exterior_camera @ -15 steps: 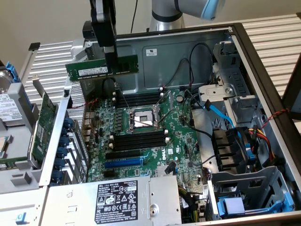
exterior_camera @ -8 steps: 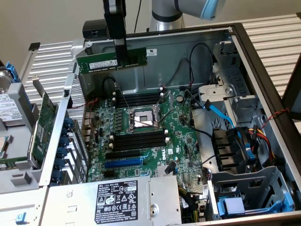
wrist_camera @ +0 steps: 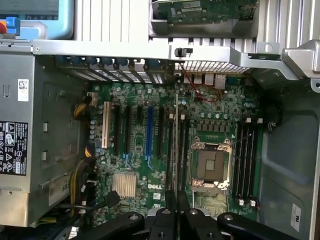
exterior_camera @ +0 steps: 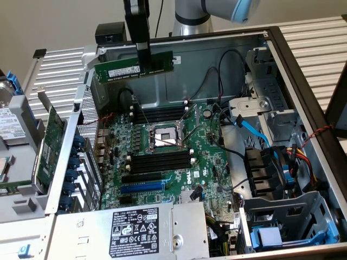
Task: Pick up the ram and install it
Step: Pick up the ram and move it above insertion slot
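Note:
The ram [exterior_camera: 116,70] is a long dark-green stick with a pale label. It hangs level in the air above the far-left corner of the open computer case. My gripper [exterior_camera: 144,68] is shut on it near its middle, coming down from above. In the wrist view the ram [wrist_camera: 176,140] shows edge-on as a thin line running out from my gripper [wrist_camera: 176,199], over the motherboard [wrist_camera: 150,175]. Below lie the black memory slots [exterior_camera: 160,114] behind the processor socket [exterior_camera: 162,136] and another bank of slots [exterior_camera: 160,161] in front of it.
A wide green expansion card [exterior_camera: 52,140] stands outside the case at the exterior view's left. The power supply [exterior_camera: 142,231] sits at the front, a drive cage with a blue cable [exterior_camera: 252,131] and wire bundles at the exterior view's right. The case's metal walls [exterior_camera: 179,65] ring the motherboard.

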{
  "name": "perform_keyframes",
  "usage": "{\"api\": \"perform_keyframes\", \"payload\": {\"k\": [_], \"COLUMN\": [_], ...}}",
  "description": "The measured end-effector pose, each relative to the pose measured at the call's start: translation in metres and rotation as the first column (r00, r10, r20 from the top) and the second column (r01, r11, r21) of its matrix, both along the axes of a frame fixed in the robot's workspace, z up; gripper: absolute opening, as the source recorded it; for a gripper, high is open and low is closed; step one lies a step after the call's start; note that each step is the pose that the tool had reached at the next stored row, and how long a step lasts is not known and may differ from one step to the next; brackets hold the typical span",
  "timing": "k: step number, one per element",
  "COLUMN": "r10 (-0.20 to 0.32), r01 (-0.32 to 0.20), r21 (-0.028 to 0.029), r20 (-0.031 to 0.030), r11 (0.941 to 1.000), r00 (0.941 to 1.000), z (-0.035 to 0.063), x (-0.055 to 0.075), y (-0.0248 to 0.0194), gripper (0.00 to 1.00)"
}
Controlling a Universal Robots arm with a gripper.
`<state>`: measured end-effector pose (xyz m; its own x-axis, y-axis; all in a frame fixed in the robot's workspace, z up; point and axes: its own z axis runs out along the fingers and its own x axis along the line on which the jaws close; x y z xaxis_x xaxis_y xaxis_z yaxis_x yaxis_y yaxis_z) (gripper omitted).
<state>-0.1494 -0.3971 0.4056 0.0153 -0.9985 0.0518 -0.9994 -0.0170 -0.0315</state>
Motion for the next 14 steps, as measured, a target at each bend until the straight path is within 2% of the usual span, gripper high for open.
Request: {"api": "perform_keyframes", "payload": {"k": [2, 4, 6, 10, 14], "r10": [0.000, 0.000, 0.000, 0.000, 0.000], "r01": [0.000, 0.000, 0.000, 0.000, 0.000], "r21": [0.0123, 0.0173, 0.0197, 0.0204, 0.0204], "r20": [0.0005, 0.0003, 0.0005, -0.0001, -0.0036], "r11": [0.9999, 0.9998, 0.9998, 0.9998, 0.9998], "r00": [1.0000, 1.0000, 1.0000, 1.0000, 1.0000], "z": [-0.0011, -0.0030, -0.0062, -0.0130, -0.0180], "x": [0.001, 0.002, 0.003, 0.008, 0.012], "y": [0.0001, 0.0004, 0.0019, 0.0068, 0.0168], "gripper": [0.13, 0.13, 0.13, 0.13, 0.13]}}
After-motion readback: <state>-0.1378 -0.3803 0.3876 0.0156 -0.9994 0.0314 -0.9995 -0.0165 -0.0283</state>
